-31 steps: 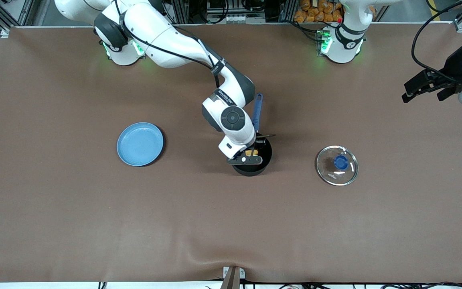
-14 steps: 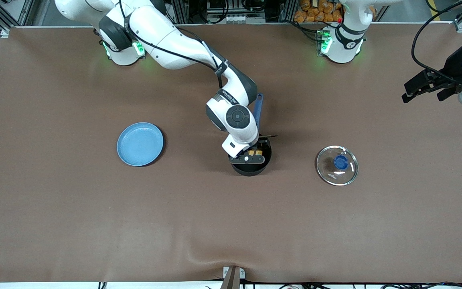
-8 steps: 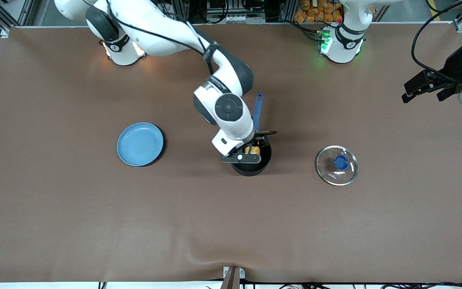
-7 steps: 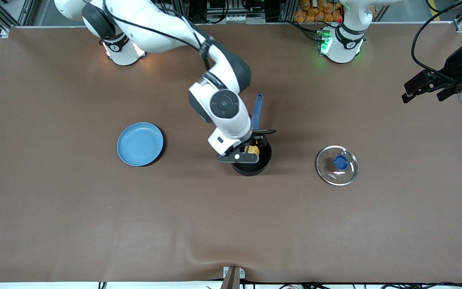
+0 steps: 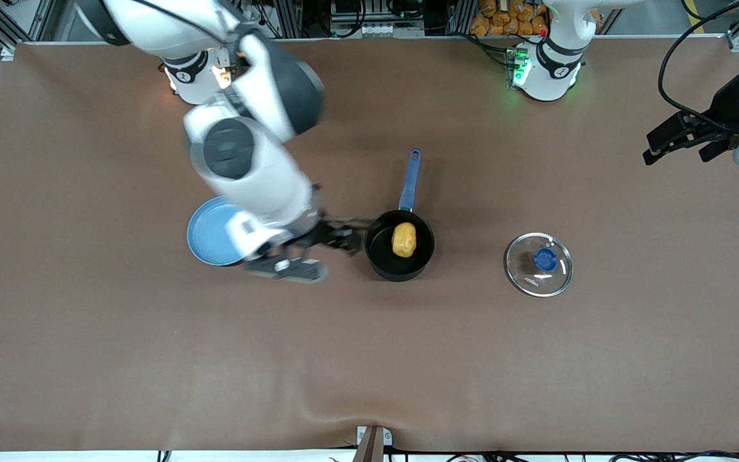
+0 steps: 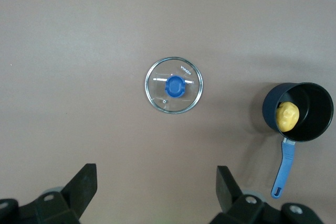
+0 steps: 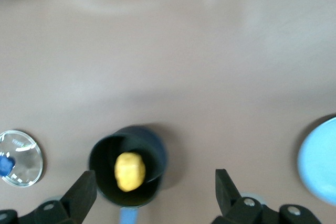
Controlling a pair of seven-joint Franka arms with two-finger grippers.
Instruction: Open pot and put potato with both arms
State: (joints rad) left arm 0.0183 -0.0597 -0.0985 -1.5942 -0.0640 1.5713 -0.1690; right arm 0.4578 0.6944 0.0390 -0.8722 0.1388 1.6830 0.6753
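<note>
The black pot [image 5: 382, 256] with its blue handle [image 5: 411, 179] stands uncovered mid-table. The yellow potato [image 5: 403, 239] lies inside it. My right gripper [image 5: 331, 239] is open and empty, up over the table between the pot and the blue plate. The right wrist view shows the pot [image 7: 105, 156] with the potato [image 7: 129, 171] below my open right gripper [image 7: 155, 195]. My left gripper [image 5: 674, 154] waits open and empty, high over the left arm's end of the table. The left wrist view [image 6: 156, 190] shows the pot [image 6: 315, 103] and potato [image 6: 287, 116] from afar.
The glass lid [image 5: 539, 264] with a blue knob lies flat on the table beside the pot, toward the left arm's end; it also shows in the left wrist view [image 6: 174, 85]. A blue plate [image 5: 206, 234] lies toward the right arm's end, partly hidden by the right arm.
My right gripper let go of the potato in the pot, then rose and swung away toward the blue plate. The potato now lies in the pot. The left arm has not moved.
</note>
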